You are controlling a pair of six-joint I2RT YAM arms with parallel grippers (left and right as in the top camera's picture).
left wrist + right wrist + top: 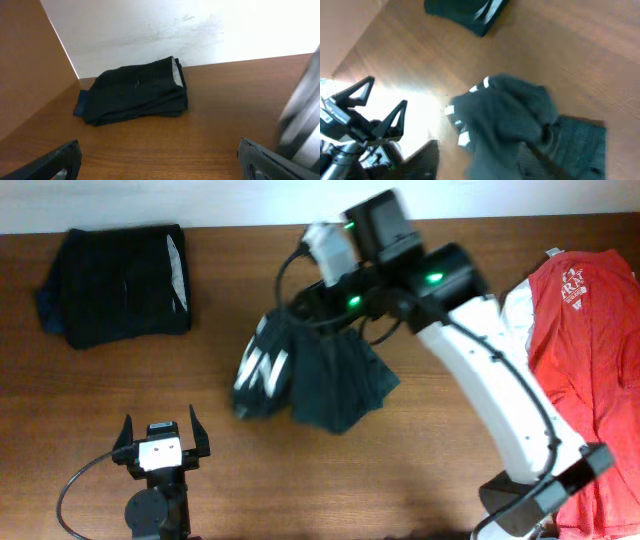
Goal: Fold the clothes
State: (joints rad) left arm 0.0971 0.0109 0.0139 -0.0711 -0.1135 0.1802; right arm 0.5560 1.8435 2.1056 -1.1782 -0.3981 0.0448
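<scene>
1. The black trousers (310, 375) are bunched in a loose bundle at mid-table, beneath the opening right gripper (322, 320). White block lettering (262, 365) shows on the bundle's left side.
2. In the right wrist view the trousers (515, 120) fill the foreground, blurred. The fingers are mostly buried in the cloth, opening around a gathered fold.
3. The right arm (490, 400) rises from its base at the lower right and reaches up and left over the table (400, 470).
4. A black garment with pale lining (120, 280) lies folded at the far left corner, well apart from the trousers. The pale edge shows on its right side.
5. A red T-shirt (590, 330) with white sleeves lies spread at the right edge, partly beneath the right arm.
6. The left gripper (160, 430) is at the near left, jaws spread wide and holding nothing. Its camera looks towards the folded black garment (135, 92).
</scene>
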